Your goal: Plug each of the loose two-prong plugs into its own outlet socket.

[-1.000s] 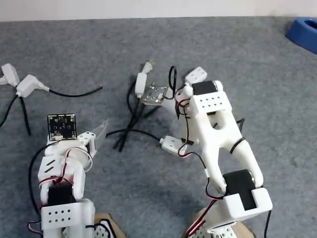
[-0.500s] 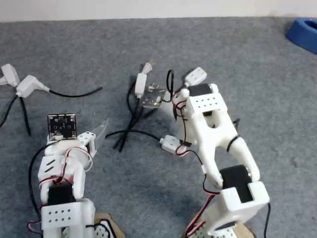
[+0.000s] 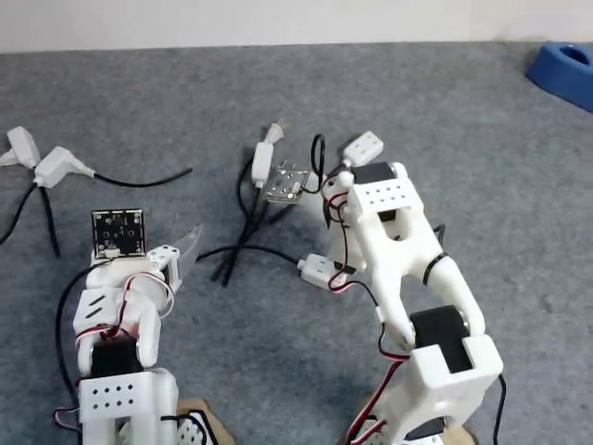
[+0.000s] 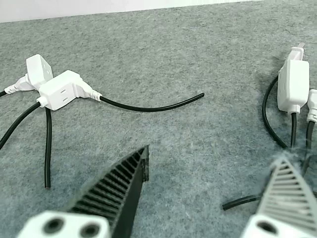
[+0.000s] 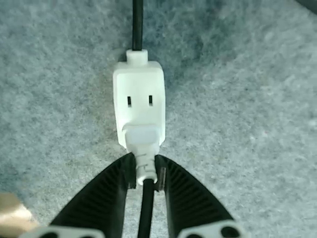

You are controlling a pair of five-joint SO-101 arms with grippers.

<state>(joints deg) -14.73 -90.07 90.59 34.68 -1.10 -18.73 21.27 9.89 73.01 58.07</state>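
Observation:
My right gripper [image 5: 145, 167] is shut on the neck of a white two-prong plug [image 5: 142, 140]. The plug's head sits against the end of a white outlet socket [image 5: 138, 99]; its prongs are hidden. In the high view this socket [image 3: 364, 146] lies just left of the right gripper. My left gripper [image 4: 214, 153] stands open and empty above the carpet, at the lower left in the high view [image 3: 185, 246]. Two white sockets [image 4: 60, 89] lie far to its left. A loose white plug [image 4: 293, 84] with bare prongs lies to its right, also visible from above [image 3: 264, 159].
Another white socket [image 3: 320, 269] lies beside the right arm, with black cords [image 3: 243, 232] crossing between the arms. A loose black cord [image 4: 148, 106] runs from the left sockets. A blue object [image 3: 565, 65] sits at the far right corner of the grey carpet.
The right arm has lowered its gripper to the carpet. The left arm has kept still.

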